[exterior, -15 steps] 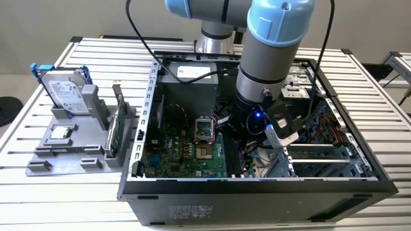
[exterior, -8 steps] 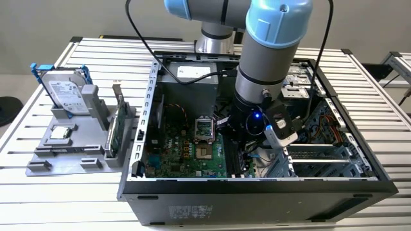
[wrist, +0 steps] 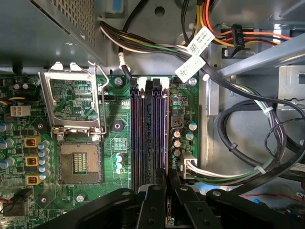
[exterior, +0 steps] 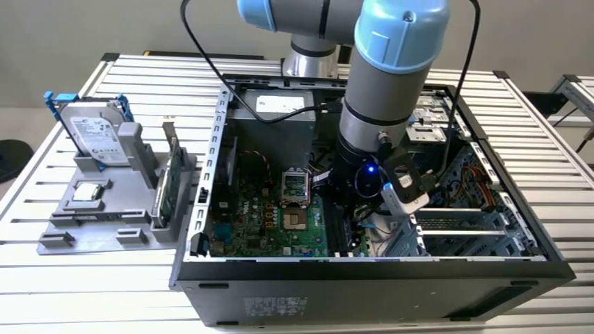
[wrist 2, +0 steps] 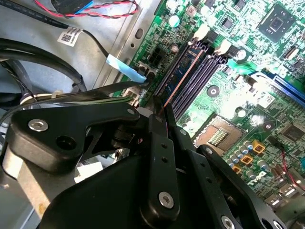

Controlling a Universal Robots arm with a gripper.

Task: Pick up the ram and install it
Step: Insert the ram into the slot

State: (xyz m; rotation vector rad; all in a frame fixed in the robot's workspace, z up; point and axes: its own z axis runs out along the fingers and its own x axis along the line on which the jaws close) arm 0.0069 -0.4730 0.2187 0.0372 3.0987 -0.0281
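Reached down into the open black computer case with the black two-fingered gripper, fingers pinched narrowly on the thin dark ram stick. Stood that stick on edge in one of the long dark memory slots of the green motherboard, beside the open silver processor socket. Left the silver hard drive in its blue frame on the grey tray, toward the exterior view's left.

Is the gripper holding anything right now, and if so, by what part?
Yes: the gripper is shut on the ram, pinching its near end while the stick sits in a motherboard slot.
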